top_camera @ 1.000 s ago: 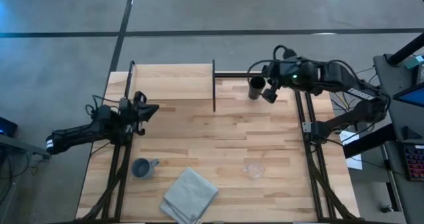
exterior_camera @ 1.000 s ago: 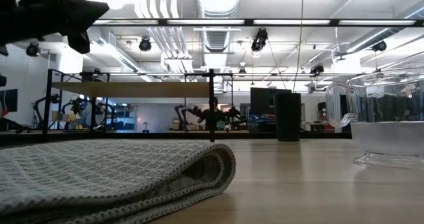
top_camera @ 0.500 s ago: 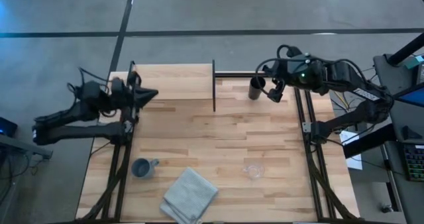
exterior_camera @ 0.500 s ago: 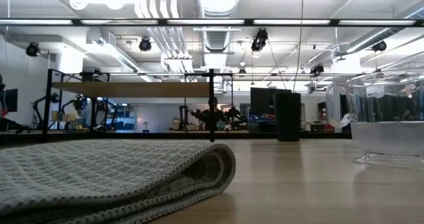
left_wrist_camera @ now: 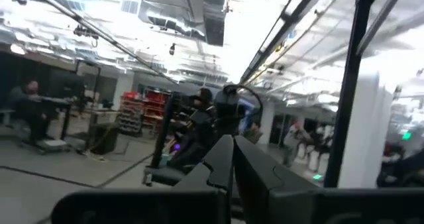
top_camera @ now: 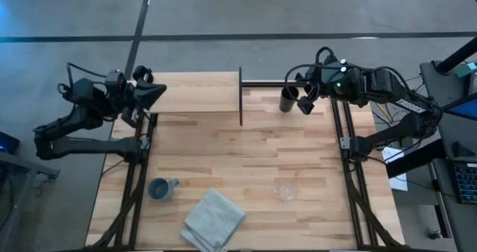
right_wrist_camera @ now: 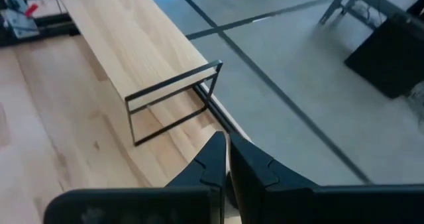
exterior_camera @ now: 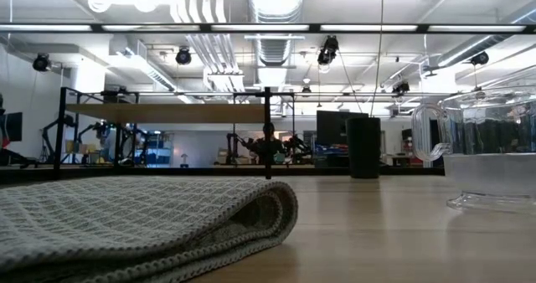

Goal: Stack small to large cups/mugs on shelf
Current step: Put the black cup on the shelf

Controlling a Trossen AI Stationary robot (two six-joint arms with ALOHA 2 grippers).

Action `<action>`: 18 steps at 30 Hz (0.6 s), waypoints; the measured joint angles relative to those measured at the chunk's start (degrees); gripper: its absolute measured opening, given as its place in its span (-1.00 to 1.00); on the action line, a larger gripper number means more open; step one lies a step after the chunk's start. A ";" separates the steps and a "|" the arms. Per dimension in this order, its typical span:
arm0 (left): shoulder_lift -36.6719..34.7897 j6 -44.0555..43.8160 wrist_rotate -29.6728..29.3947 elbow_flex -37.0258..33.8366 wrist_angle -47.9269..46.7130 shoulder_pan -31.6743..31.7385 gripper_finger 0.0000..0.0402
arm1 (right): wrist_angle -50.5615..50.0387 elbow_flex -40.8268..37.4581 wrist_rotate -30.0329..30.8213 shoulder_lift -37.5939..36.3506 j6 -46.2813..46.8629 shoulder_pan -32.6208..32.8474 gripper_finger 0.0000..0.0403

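The black cup (top_camera: 288, 99) stands upright on the table at the far right, just right of the pale shelf (top_camera: 195, 92); it also shows in the low view (exterior_camera: 363, 147). The blue-grey mug (top_camera: 160, 189) stands near the front left. The clear glass cup (top_camera: 285, 192) stands near the front right and shows close up in the low view (exterior_camera: 490, 162). My right gripper (top_camera: 304, 103) is shut and hovers just right of the black cup. My left gripper (top_camera: 158, 95) is shut and empty at the shelf's left end.
A folded grey cloth (top_camera: 214, 218) lies at the front edge between the mug and the glass cup. The shelf's black uprights (top_camera: 241, 95) stand at its ends. The middle of the tabletop (top_camera: 238, 155) is bare wood.
My left gripper has gone up and toward the table's far left corner, out of the low view, and stays shut. The cups, the mug and the cloth have stayed where they were.
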 joint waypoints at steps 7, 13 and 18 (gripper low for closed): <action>0.22 14.92 -0.04 2.19 -12.27 0.04 -1.00 | 0.80 -0.04 -0.74 0.81 8.86 0.02 -0.94; 2.35 12.81 2.60 5.99 -34.87 -0.07 -1.00 | 0.36 -0.04 -6.18 1.88 16.79 0.07 -0.94; 3.81 21.63 3.20 5.86 -26.98 -0.07 -1.00 | -0.11 -0.04 -6.23 4.00 17.71 0.00 -0.94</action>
